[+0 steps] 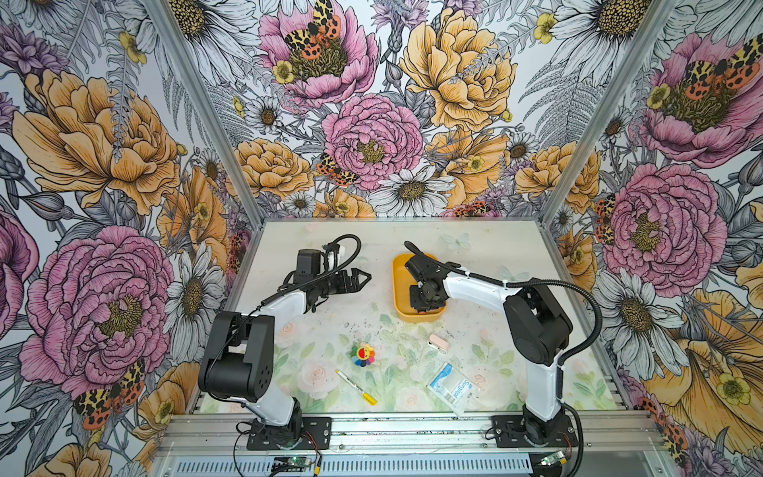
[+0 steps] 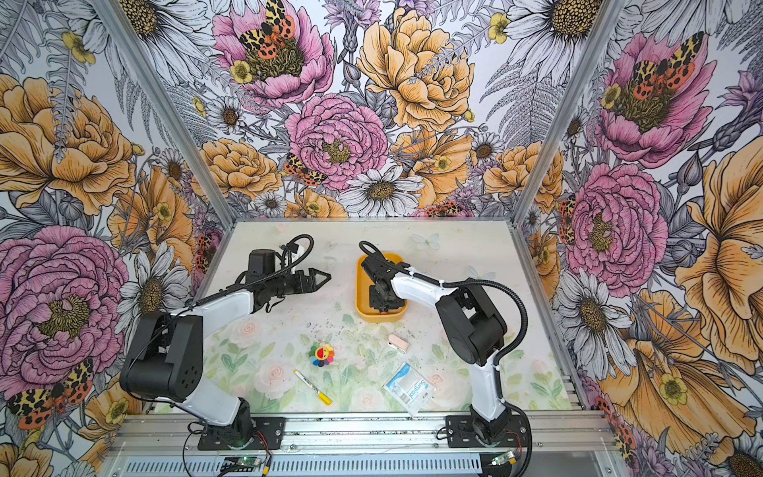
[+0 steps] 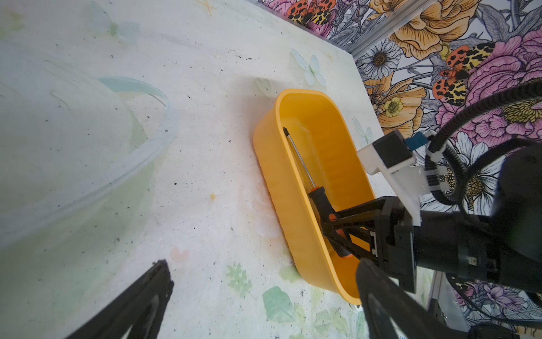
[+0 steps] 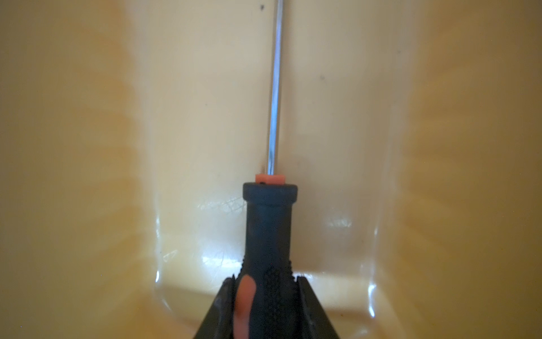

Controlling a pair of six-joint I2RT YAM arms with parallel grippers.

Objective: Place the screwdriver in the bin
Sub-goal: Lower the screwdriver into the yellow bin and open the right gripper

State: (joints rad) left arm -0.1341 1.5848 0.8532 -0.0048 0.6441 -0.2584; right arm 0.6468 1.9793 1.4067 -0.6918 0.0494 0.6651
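The right gripper is clamped on the black handle of the screwdriver, its 2 jaws pressing the handle from either side. It holds the tool low inside the bin, lengthwise along the tray, so the shaft has room between the end walls. In the left wrist view the shaft runs close along 1 long wall, tip toward the bin's far end; whether the tip already touches the floor of the bin cannot be told. The right wrist view shows the shaft pointing straight away from the jaws over the glossy yellow floor, which suggests the tool is lined up for a flat release, not a drop from height.

The left gripper hangs beside the bin, well apart from it, jaws parted and empty, probably kept clear so the right arm has free room.

Nearer the robot's bases than the bin lie a white marker pen, a flower toy, a small pink object and a sachet, all outside the bin and untouched.

Judging by this, only letting go and lifting out remain.
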